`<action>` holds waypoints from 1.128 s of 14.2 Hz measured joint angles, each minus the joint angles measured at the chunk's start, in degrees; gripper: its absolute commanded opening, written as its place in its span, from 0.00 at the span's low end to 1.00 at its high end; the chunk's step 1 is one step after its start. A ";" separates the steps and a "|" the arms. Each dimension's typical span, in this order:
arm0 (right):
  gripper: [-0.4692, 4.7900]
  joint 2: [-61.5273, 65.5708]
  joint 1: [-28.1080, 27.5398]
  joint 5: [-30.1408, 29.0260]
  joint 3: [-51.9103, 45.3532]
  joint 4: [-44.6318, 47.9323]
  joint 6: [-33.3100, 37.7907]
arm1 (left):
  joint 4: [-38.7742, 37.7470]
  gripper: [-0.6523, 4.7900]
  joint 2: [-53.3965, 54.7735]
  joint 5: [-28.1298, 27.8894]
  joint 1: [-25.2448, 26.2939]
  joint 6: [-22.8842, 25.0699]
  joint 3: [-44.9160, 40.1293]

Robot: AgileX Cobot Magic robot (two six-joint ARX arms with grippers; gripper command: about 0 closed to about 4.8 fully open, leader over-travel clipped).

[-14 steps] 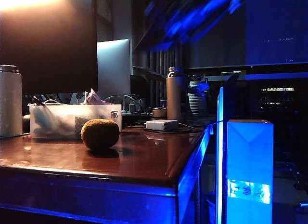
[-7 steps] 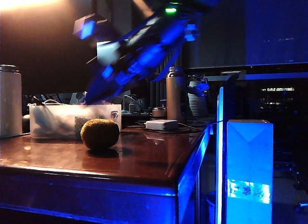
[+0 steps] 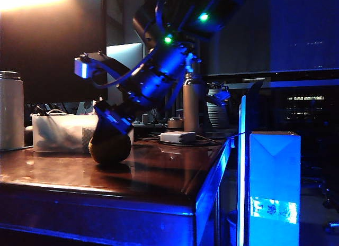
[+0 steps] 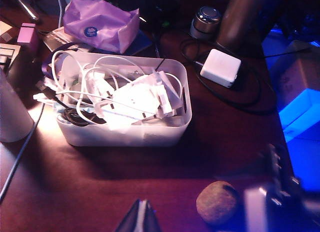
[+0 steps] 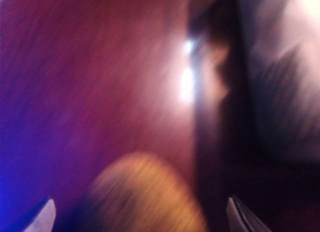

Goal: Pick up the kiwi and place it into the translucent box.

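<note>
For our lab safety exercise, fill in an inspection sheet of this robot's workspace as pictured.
Surface: glossy dark wood table.
Job's things: kiwi on the table, outside the translucent box.
Clutter: white power adapter, purple bag, metal bottle, white cylinder.
Grippers: right pincer open, at the kiwi; left pincer only partly seen.
Cables: white cables fill the box.
Surroundings: monitor behind.

One kiwi. One translucent box of white cables. One white adapter. One purple bag. One white cylinder. One metal bottle. Two grippers: right gripper, left gripper.
</note>
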 measured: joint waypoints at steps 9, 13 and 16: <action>0.93 7.19 -0.94 -0.50 10.62 -11.69 -0.44 | 0.17 0.14 0.00 0.04 0.00 0.00 0.00; 0.40 7.19 -1.07 0.00 10.62 -11.93 -0.57 | 0.20 0.14 0.00 0.04 0.00 0.00 0.00; 0.39 7.17 -1.07 3.10 10.60 -10.84 -0.63 | 0.20 0.14 0.00 0.04 0.00 0.00 0.00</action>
